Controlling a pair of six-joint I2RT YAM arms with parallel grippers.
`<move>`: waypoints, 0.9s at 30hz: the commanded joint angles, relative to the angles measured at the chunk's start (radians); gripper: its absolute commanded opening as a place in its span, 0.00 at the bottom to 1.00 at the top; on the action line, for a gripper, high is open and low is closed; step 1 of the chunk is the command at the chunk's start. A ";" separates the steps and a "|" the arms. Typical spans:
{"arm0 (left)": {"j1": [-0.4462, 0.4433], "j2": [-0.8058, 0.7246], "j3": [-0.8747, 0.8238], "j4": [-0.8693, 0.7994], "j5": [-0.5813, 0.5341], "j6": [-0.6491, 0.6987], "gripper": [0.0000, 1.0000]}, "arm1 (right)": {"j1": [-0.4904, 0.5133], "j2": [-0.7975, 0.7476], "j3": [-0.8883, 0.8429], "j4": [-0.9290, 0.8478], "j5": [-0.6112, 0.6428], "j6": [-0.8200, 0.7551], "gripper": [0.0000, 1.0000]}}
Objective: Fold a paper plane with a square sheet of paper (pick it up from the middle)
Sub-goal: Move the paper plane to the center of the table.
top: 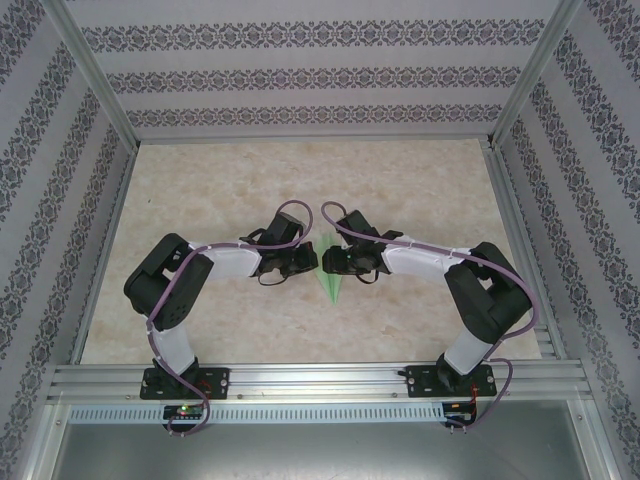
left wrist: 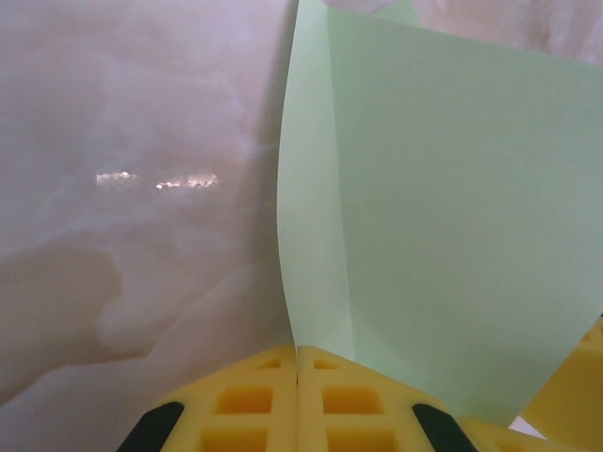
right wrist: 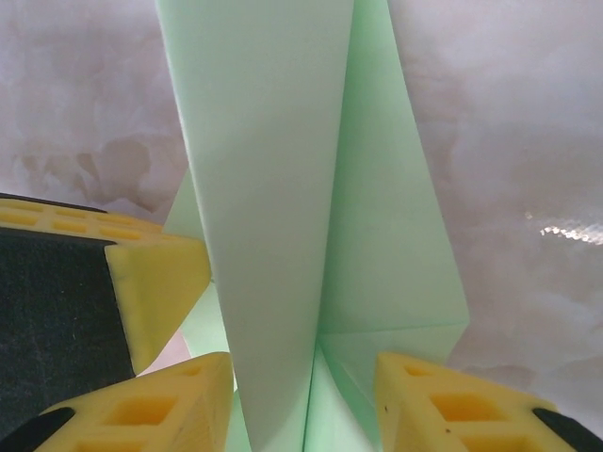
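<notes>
Left jaws are shut, their yellow ribbed foam fingers [left wrist: 254,405] pressed flat together, and the crease of the pale mint-green folded paper plane [left wrist: 443,235] runs into the seam between them. Right jaws stand apart: their yellow fingers [right wrist: 443,405] sit on either side of the paper plane [right wrist: 273,188] with a gap between them, and a tall upright flap rises through that gap. Whether either right pad touches the paper cannot be told.

From above, the left arm [top: 215,262] reaches in from 9 o'clock and the right arm [top: 420,262] from 3 o'clock, and they meet at the middle of the beige marbled counter [top: 400,190]. The paper plane [top: 329,270] lies between the two sets of jaws. Its long axis runs from 12 to 6 o'clock, and it narrows to a tip at the 6 o'clock end, toward the arm bases. The 12 o'clock end is partly hidden between the jaws.

At the left wrist, the crease climbs from 6 to 12 o'clock and a broad flat panel spreads toward 3 o'clock. At the right wrist, a wider layer behind the flap ends in a straight folded edge at about 4 o'clock, and one of the left fingers [right wrist: 155,273] shows at 8 o'clock, just beside the paper.
</notes>
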 commanded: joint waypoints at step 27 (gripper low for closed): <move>0.015 0.021 0.019 -0.008 -0.002 0.019 0.00 | 0.002 -0.066 -0.071 0.049 -0.151 0.126 0.40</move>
